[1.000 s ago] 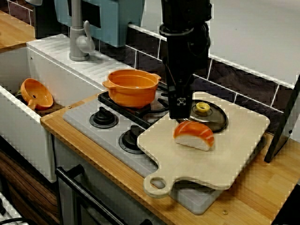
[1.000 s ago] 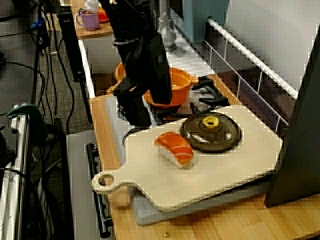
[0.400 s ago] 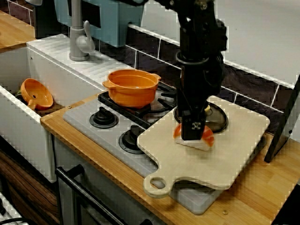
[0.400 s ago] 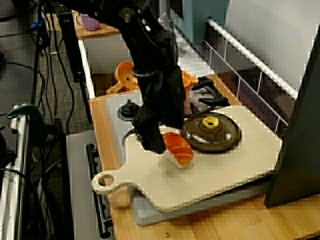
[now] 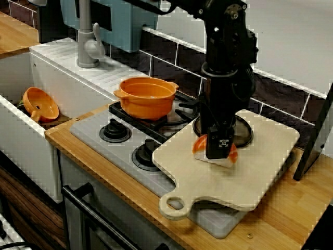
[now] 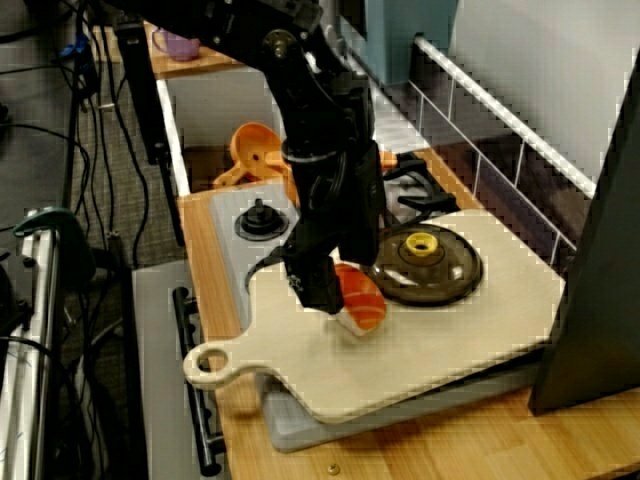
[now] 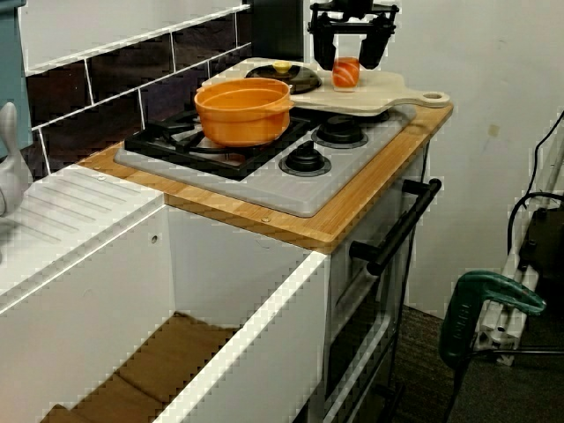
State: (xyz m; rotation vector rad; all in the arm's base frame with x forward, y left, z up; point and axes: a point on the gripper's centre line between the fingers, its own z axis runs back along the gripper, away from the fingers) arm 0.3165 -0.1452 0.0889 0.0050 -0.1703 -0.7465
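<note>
Pointing down at the top of the view along the counter, gripper (image 7: 349, 60) had its fingers spread, one at each side of the salmon sushi piece (image 7: 346, 74); contact could not be told. Sushi lay on the pale cutting board (image 5: 260, 172), right of centre in the front view. Dark lid (image 6: 440, 272) with a yellow knob rested on the same board, just beside the sushi. Orange pot (image 5: 145, 98) sat on the stove (image 5: 93, 127), left of the board.

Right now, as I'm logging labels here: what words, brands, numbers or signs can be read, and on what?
No readable words or numbers anywhere.
White mark on the tool, beside the sushi piece: too blurred to read.
On the stove knobs: no legible markings.
</note>
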